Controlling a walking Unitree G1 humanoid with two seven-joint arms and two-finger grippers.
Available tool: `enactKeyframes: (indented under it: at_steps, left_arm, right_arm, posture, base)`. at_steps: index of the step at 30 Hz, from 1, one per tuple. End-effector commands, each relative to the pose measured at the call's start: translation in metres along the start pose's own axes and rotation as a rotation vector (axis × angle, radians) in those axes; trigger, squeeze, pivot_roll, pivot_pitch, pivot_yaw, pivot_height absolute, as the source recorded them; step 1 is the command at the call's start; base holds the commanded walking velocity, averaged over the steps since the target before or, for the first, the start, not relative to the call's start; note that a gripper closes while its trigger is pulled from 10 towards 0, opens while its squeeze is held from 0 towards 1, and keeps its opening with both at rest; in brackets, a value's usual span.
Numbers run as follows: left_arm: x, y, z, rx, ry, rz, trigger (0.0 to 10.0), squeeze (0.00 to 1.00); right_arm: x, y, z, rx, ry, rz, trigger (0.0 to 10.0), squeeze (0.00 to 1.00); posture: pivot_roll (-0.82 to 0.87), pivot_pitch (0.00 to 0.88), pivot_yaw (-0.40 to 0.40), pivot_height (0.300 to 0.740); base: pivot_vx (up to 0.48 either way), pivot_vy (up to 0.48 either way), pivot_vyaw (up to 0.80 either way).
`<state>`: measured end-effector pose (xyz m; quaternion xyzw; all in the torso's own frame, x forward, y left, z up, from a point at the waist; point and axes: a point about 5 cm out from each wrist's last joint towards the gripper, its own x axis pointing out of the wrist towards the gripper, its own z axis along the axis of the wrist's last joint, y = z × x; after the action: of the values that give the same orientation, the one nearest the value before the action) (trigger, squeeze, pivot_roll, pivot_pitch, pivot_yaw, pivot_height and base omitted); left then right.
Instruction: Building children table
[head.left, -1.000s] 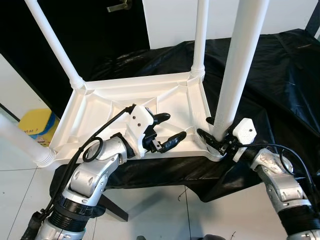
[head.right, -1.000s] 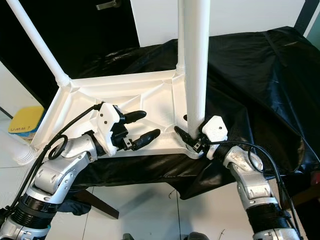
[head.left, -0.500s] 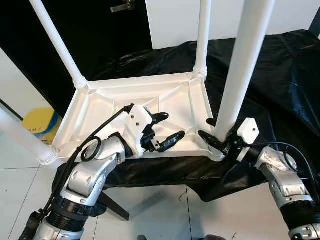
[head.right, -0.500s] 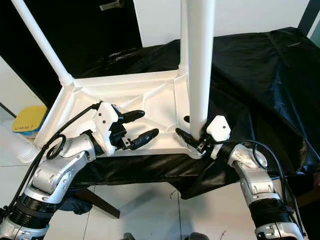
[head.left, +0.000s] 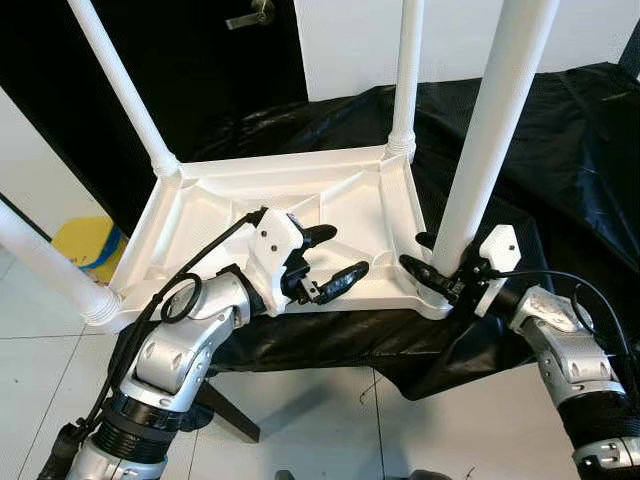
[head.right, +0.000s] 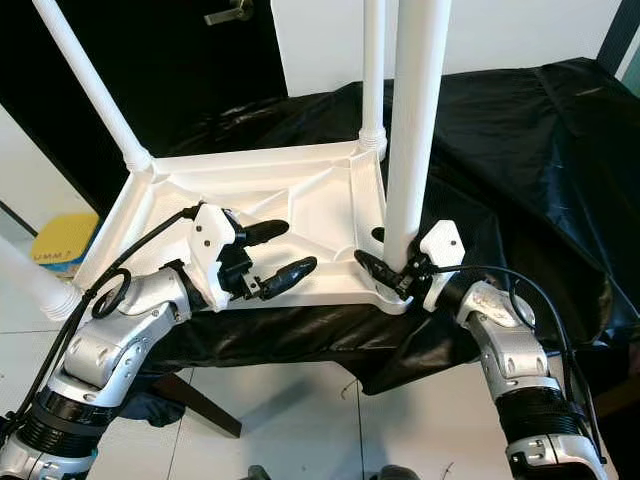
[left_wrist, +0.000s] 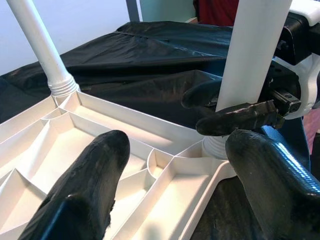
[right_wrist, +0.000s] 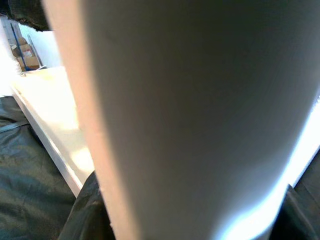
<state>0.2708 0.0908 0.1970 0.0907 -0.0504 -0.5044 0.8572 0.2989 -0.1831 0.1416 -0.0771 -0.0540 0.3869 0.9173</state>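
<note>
A white tabletop (head.right: 300, 190) is lying upside down on a worktop (head.right: 520, 150) draped in black sheeting, its legs pointing up. At the tabletop's near right corner, the right hand (head.right: 392, 270) is gripping the base of a white leg (head.right: 412, 130). The left hand (head.right: 268, 254) is hovering with fingers spread over the tabletop's near edge.

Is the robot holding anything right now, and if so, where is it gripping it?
The right gripper clasps the near right table leg at its base, just above the upturned tabletop. The left gripper hovers open over the tabletop, holding nothing.
</note>
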Motion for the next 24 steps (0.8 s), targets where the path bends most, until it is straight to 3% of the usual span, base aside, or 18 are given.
enactKeyframes:
  at_steps: [1, 11, 19, 24]
  left_arm:
    - [-0.003, 0.001, 0.002, 0.003, 0.004, -0.022, 10.0, 0.0]
    - [-0.003, 0.001, 0.003, 0.006, 0.0, -0.019, 10.0, 0.0]
    - [-0.003, 0.001, 0.003, 0.007, -0.002, -0.017, 10.0, 0.0]
    - [-0.004, 0.001, 0.003, 0.009, -0.002, -0.01, 10.0, 0.0]
  right_arm:
    - [-0.017, 0.005, -0.05, 0.291, 0.166, -0.097, 10.0, 0.0]
    - [-0.017, 0.009, -0.057, 0.408, 0.166, -0.121, 10.0, 0.0]
    - [-0.015, 0.011, -0.057, 0.343, 0.166, -0.13, 10.0, 0.0]
    - [-0.009, 0.015, -0.055, 0.279, 0.144, -0.262, 10.0, 0.0]
  posture:
    - [-0.09, 0.083, 0.123, 0.74]
    - [-0.09, 0.084, 0.122, 0.74]
    - [-0.09, 0.082, 0.117, 0.74]
    - [-0.08, 0.081, 0.105, 0.74]
  base:
    - [0.0, 0.0, 0.0]
    - [0.0, 0.0, 0.0]
    - [0.0, 0.0, 0.0]
    - [0.0, 0.0, 0.0]
